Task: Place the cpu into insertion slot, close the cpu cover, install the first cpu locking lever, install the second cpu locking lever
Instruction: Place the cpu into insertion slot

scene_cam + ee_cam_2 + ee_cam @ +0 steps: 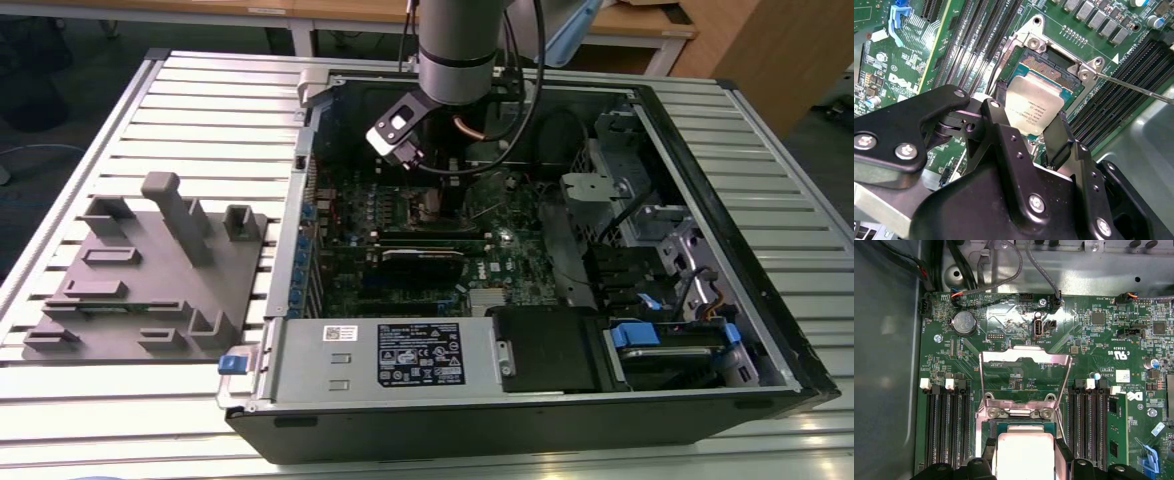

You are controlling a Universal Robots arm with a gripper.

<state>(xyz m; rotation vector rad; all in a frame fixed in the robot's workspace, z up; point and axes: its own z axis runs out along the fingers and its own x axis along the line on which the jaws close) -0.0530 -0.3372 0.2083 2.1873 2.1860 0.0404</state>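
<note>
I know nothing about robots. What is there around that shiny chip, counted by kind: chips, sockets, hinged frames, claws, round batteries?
cpu: 1
insertion slot: 1
cpu cover: 1
gripper: 1
coin battery: 1
Total: 5

Arm: The thick grey arm (454, 45) hung from the top of the exterior view. It was almost straight up and down, with its end pointing down.
Wrist: A small black and white box (396, 128) sat on the side of the wrist, tipped at a slant.
Gripper: The black gripper (1029, 120) pointed down. Its big black body with silver screws was close to the camera in the second wrist view.
Fingers: The two black fingers (1058, 137) were close together, one on each side of the chip (1031, 102), and touched its edges.
Hold: In the first wrist view, the gripper (1025, 460) held the chip (1024, 447) flat between its fingers.
</note>
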